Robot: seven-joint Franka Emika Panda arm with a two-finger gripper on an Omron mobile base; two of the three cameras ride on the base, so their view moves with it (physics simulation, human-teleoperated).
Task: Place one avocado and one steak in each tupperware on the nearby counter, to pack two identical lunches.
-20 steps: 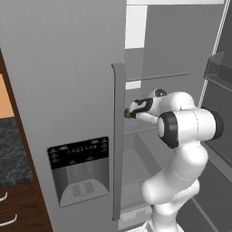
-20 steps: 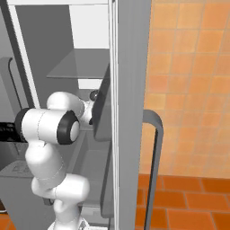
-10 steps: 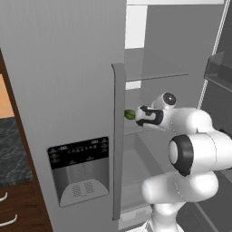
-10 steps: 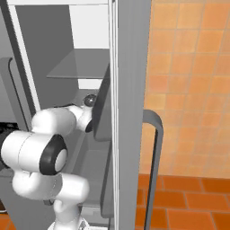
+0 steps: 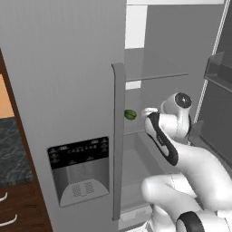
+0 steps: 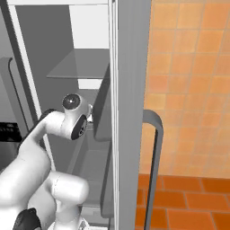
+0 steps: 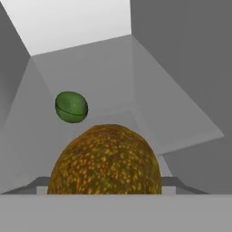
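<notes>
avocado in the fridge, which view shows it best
The hand view: one avocado sits whole and unobstructed on the fridge shelf, beyond a mottled brown-orange fruit. The left base view gives a small green oval beside the door handle.

— What takes up the left of the left base view?
— A grey fridge door [image 5: 63, 68] with a tall handle [image 5: 118, 136] at its edge and a dispenser panel [image 5: 79, 170] low down; a glass shelf [image 5: 154, 74] lies to its upper right.
— And the right base view?
— An orange tiled wall [image 6: 193, 81] on the right.
— The hand view?
— A brown, orange-speckled rounded thing [image 7: 105, 158], bottom centre.
</notes>
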